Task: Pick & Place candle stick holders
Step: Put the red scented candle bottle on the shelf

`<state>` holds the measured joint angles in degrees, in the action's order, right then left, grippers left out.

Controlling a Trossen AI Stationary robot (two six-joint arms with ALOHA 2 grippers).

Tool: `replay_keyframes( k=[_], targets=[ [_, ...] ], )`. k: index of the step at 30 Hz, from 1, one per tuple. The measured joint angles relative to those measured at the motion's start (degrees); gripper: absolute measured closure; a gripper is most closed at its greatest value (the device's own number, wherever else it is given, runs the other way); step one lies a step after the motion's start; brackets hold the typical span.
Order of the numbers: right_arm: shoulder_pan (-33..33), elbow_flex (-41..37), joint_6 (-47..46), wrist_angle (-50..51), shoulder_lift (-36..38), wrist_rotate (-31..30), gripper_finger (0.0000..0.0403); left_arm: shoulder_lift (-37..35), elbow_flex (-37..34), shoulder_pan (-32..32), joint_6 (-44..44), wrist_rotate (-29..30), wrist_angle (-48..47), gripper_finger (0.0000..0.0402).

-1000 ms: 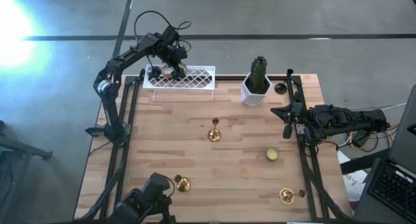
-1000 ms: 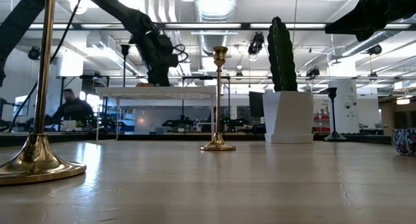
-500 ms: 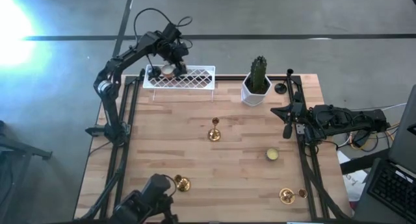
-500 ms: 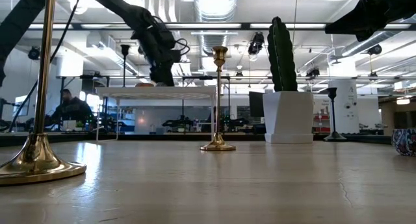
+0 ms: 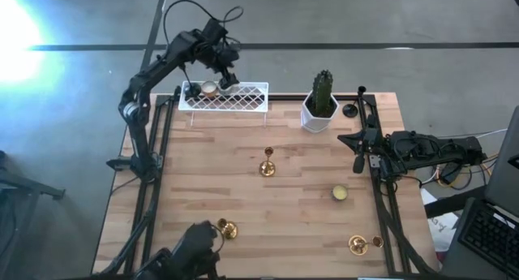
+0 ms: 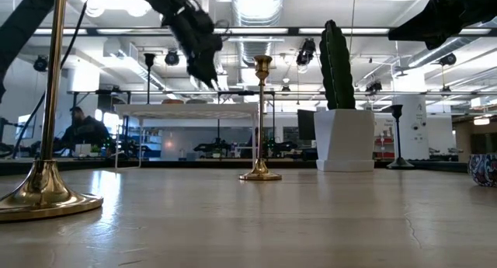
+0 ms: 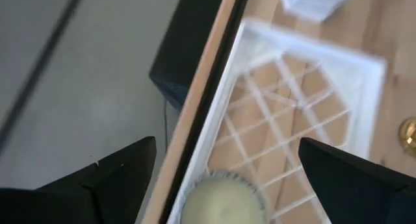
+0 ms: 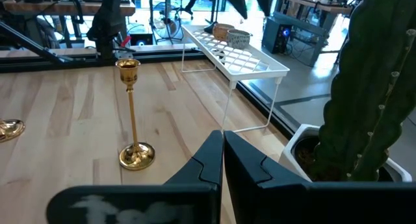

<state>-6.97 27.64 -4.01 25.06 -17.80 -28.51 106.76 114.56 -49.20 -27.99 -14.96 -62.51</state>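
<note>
Left gripper (image 5: pixel 229 69) hung released above the white lattice tray (image 5: pixel 243 96), two cream-gold cups (image 5: pixel 209 89) already in it, three gold holders (image 5: pixel 267 165) and one cup (image 5: pixel 340 194) left on the worktop (image 5: pixel 203 166).

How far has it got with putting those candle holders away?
Two cream cups already sit in the white tray. The left tool hovers open above them, holding nothing. On the table remain three gold stemmed holders, one cream cup and a black holder. The right tool waits shut.
</note>
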Motion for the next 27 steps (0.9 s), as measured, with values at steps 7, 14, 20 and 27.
replay_keyframes(
  k=[7,14,20,27],
  targets=[
    [0.0,0.0,0.1,0.0,0.0,0.0,0.0394,-0.1,16.3,4.9,0.0,-0.1,-3.3,0.0021],
    [0.0,0.0,0.0,0.0,0.0,0.0,0.0394,-10.0,13.2,12.4,4.5,-0.7,4.3,0.0021],
    [0.0,0.0,0.1,0.0,0.0,0.0,0.0394,-19.9,7.3,21.6,4.6,-0.7,5.0,0.0021],
    [0.0,0.0,1.7,-0.4,0.0,0.0,0.0394,-30.0,-4.0,32.0,7.5,-0.5,5.1,0.0021]
  ],
)
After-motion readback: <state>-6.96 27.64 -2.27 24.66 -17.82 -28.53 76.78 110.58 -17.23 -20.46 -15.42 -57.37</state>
